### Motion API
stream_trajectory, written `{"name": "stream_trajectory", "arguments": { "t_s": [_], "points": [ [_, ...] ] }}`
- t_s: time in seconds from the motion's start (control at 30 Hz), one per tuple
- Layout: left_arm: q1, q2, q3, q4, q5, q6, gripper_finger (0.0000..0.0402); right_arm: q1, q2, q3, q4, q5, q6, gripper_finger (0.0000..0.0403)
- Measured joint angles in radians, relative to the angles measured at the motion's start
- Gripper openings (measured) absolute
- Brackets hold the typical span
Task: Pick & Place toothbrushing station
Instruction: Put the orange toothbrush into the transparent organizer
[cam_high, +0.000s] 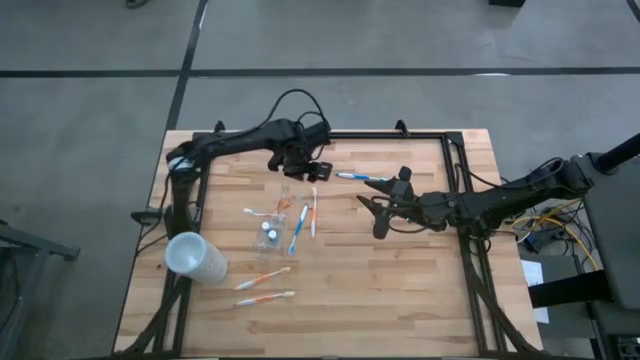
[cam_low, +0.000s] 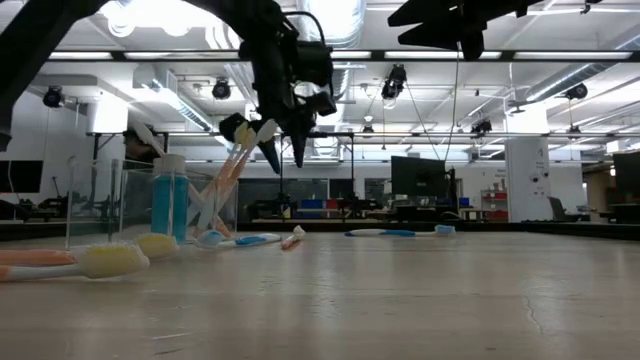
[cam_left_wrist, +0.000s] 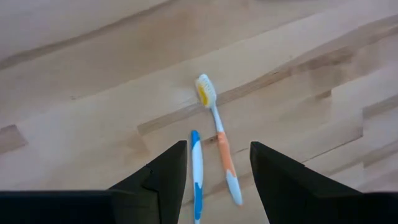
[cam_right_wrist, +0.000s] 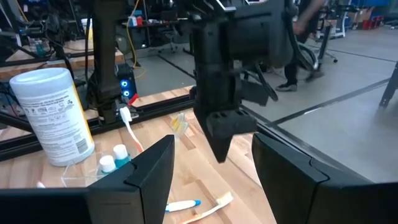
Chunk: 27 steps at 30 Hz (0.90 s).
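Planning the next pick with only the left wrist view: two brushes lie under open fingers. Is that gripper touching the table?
Observer: No. In the low view the left gripper hangs clear above the table.
Operator: Where is the tumbler?
Observer: In the high view the tumbler stands just left of those brushes, with two small bottles in it.
Operator: And the other arm?
Observer: The right gripper is open and empty over the table's middle, beside a lone blue brush.
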Motion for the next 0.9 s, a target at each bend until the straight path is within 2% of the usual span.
{"name": "stream_trajectory", "arguments": {
  "t_s": [0.17,0.37,0.5,0.67,0.9],
  "points": [
    [0.0,0.05,0.0,0.07,0.061,0.0,0.0181,0.0,0.0,0.0,-0.002,0.0,0.0,0.021],
    [0.001,0.096,0.0,0.082,0.055,0.003,0.0181,0.0,0.0,0.0,-0.002,0.0,0.0,0.021],
    [0.002,0.125,0.0,0.087,0.008,0.005,0.0181,0.0,0.0,0.0,-0.002,0.0,0.0,0.021],
    [0.002,0.154,0.0,0.087,0.05,0.005,0.0181,0.0,0.0,0.0,-0.002,0.0,0.0,0.021],
    [0.003,0.188,-0.001,0.095,0.05,0.005,0.0181,0.0,0.0,-0.001,-0.002,0.0,0.0,0.021]
  ]
}}
